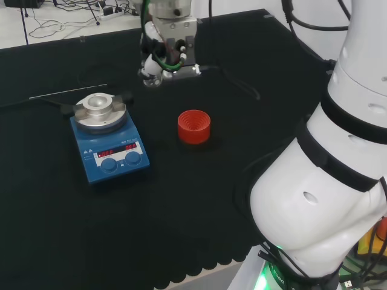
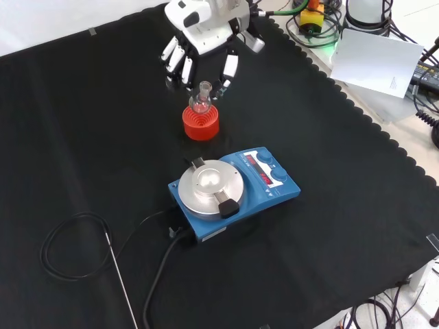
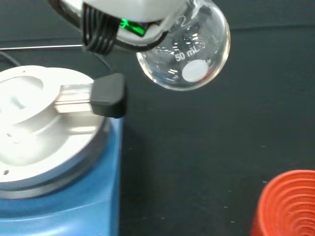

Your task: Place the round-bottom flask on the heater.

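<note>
In the wrist view the neck of the flask (image 3: 184, 51) is hidden behind the blurred white hand (image 3: 133, 12). The red ring (image 3: 288, 204) is cut by the picture's edge, and so is the heater (image 3: 54, 147). In the head view the glass flask can just be made out.

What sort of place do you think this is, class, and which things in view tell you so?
Most likely a robotics lab set up for chemistry handling. A robot hand holds a clear round-bottom flask above the black cloth; a blue heater with a metal top and a red ribbed stand are laid out on it.
</note>
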Robot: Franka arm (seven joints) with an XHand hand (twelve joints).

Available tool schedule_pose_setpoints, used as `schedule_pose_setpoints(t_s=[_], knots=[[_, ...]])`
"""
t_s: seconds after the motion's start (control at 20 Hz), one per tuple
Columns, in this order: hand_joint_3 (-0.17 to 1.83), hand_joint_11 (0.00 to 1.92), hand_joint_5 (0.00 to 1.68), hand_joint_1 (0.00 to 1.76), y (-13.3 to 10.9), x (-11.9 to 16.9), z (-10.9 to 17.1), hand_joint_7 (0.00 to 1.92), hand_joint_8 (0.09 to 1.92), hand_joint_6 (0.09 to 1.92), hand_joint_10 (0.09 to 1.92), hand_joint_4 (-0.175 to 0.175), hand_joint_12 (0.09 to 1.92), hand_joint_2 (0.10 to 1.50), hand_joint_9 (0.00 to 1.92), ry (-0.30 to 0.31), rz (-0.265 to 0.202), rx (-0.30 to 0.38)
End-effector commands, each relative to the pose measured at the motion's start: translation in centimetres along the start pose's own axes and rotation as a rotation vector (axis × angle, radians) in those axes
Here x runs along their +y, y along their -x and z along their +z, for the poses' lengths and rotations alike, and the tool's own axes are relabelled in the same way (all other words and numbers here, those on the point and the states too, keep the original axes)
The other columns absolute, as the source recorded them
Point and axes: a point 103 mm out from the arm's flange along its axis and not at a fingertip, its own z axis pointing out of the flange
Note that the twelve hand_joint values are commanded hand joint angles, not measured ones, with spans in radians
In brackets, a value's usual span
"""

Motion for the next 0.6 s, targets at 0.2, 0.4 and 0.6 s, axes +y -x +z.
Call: schedule_pose_setpoints(t_s=[0.2,0.4,0.6], knots=[[0.66,0.54,1.17,1.10,-4.8,1.9,1.3,0.58,0.69,0.86,0.56,0.147,1.27,0.70,0.80,-0.060,-0.070,-0.014],[0.66,0.54,1.17,1.10,-6.2,2.8,1.7,0.58,0.70,0.86,0.56,0.146,1.27,0.70,0.80,-0.074,-0.092,-0.008],[0.67,0.54,1.17,1.11,-7.4,3.7,1.9,0.58,0.70,0.86,0.56,0.145,1.27,0.70,0.80,-0.078,-0.105,-0.001]])
